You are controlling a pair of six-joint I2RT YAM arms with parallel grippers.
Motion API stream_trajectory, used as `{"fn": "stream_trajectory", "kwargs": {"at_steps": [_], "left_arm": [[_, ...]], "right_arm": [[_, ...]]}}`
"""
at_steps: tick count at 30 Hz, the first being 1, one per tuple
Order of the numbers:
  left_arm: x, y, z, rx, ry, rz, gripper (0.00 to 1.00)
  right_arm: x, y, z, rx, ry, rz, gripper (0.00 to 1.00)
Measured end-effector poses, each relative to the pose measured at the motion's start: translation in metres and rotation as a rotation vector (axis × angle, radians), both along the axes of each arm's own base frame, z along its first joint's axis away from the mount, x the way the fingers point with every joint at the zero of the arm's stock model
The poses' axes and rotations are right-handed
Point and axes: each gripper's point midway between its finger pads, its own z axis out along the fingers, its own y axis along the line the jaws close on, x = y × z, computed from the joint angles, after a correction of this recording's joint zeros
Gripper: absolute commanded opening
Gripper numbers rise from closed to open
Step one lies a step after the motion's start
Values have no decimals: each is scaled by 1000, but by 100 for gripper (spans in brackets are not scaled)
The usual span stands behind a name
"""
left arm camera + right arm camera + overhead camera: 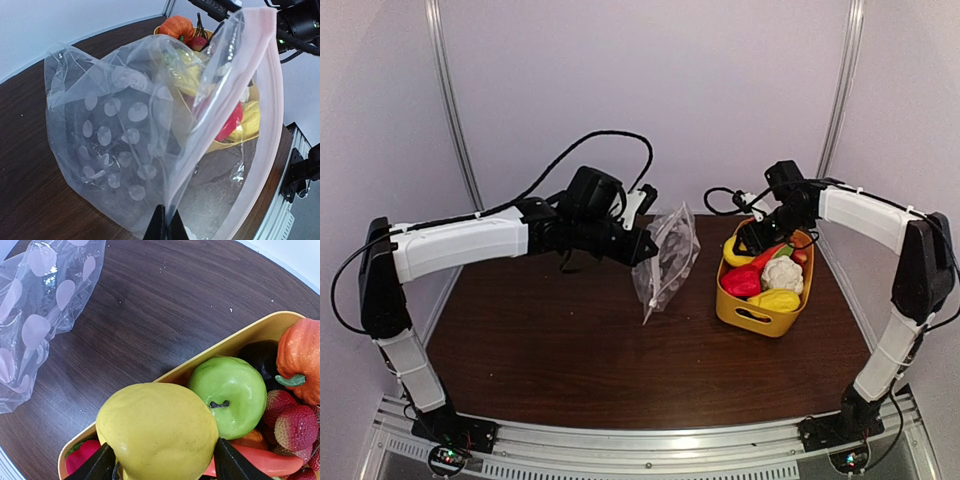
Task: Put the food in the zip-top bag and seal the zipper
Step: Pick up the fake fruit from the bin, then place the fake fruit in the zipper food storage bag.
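Right gripper (161, 466) closing on lemon (156, 427), over basket (752, 318). Bag (668, 258) hangs to its left, pinched at mouth edge by left gripper (164, 227), opening turned toward the basket

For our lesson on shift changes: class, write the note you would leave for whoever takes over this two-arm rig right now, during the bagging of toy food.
Left pincer: shut on the edge of the zip-top bag, holding it up, mouth gaping.
Right pincer: closing on the lemon, at the corner of the yellow basket.
Done: no food shows in the bag.
Left: lemon, green apple, cauliflower, red pepper and the rest go in; then seal the zipper.
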Motion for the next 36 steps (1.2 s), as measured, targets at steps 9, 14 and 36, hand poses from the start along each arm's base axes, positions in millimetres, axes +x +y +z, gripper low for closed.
{"fn": "stream_trajectory", "kwargs": {"at_steps": [9, 14, 36], "left_arm": [[2, -5, -12, -5, 48, 15, 0], [4, -11, -13, -21, 74, 33, 0], [-9, -35, 15, -124, 126, 56, 0]], "right_arm": [[-16, -3, 61, 49, -145, 37, 56], [-52, 6, 131, 157, -312, 125, 55], [-106, 118, 107, 272, -171, 447, 52]]}}
